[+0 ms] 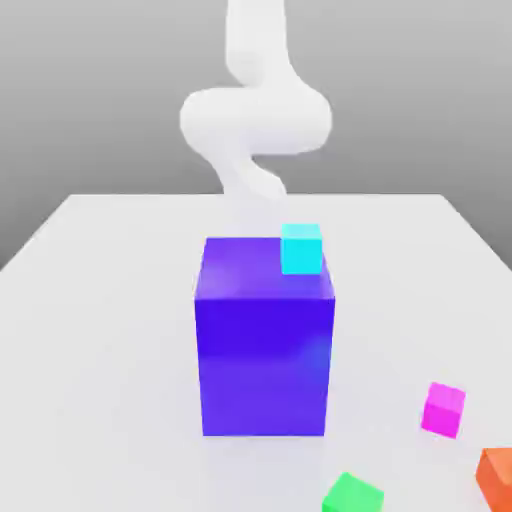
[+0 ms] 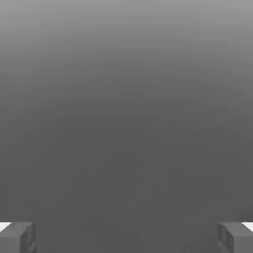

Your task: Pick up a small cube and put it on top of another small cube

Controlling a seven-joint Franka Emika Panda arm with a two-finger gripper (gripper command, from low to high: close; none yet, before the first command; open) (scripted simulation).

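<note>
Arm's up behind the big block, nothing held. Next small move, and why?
Probably swing the arm toward the exterior view's right and forward, to above the small magenta-pink cube. The gripper is open with nothing between its fingers, and the pink cube sits free on the table, apart from the green cube and orange cube. The blue-violet block stands between, so stay high.

Magenta-pink small cube (image 1: 443, 409), blue-violet block (image 1: 264, 340), cyan cube (image 1: 301, 249), white table (image 1: 100, 330).

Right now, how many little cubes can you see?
4. A cyan cube sits by the big blue-violet block's top far corner. Magenta-pink cube, orange cube and green cube lie on the table at the exterior view's lower right. The block may hide others.
</note>
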